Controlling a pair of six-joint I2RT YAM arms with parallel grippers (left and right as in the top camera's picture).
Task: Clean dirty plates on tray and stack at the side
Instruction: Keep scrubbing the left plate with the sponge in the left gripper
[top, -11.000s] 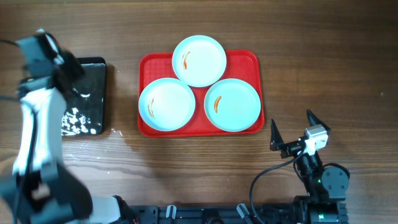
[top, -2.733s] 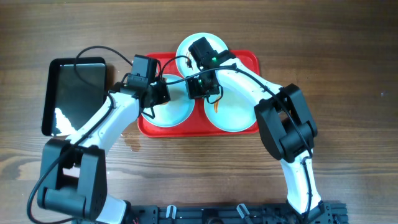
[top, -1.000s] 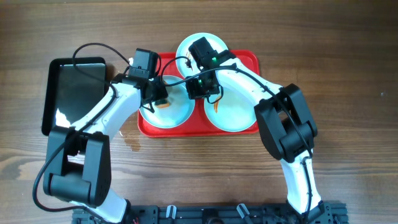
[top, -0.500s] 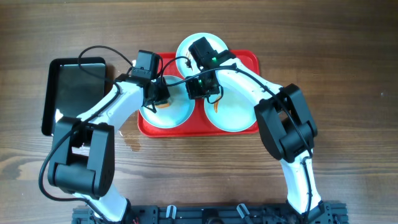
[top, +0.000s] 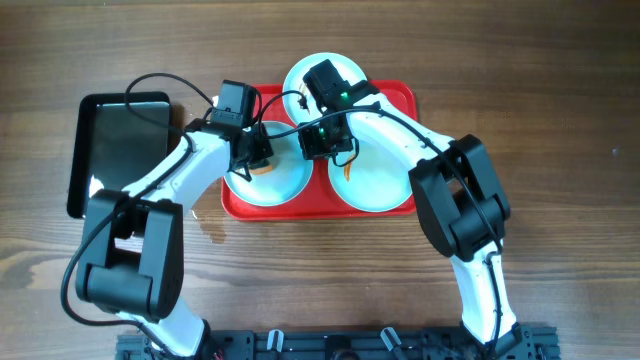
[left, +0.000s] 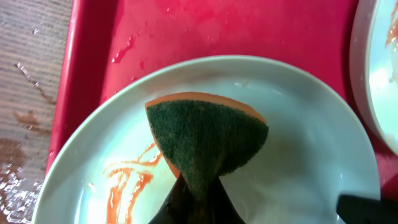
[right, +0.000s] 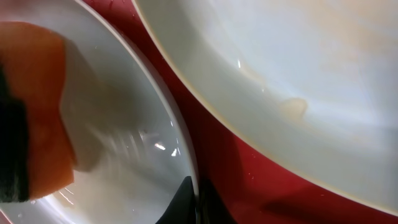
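Clamped in the left gripper (left: 194, 202), jaws together as before: the sponge (left: 205, 140), green face up, pressed onto the plate (left: 311, 168) at the near-left of the tray (left: 249, 31). Sits just beside the orange smear (left: 127, 180), on the side toward the tray's middle, not yet over it. Means the grip is settled and scrubbing can begin. Calls next, most likely, for a sweep toward the tray's left rim, across that smear.

Together too, though open earlier, the right gripper (right: 191, 202). Seems to pinch the same plate's rim on the side toward the tray's middle, though too blurred in the wrist view to be certain. Probably steadies the plate for the wipe.

Leaves all 3 plates on the tray and 0 stacked beside it. Looks early in the task.
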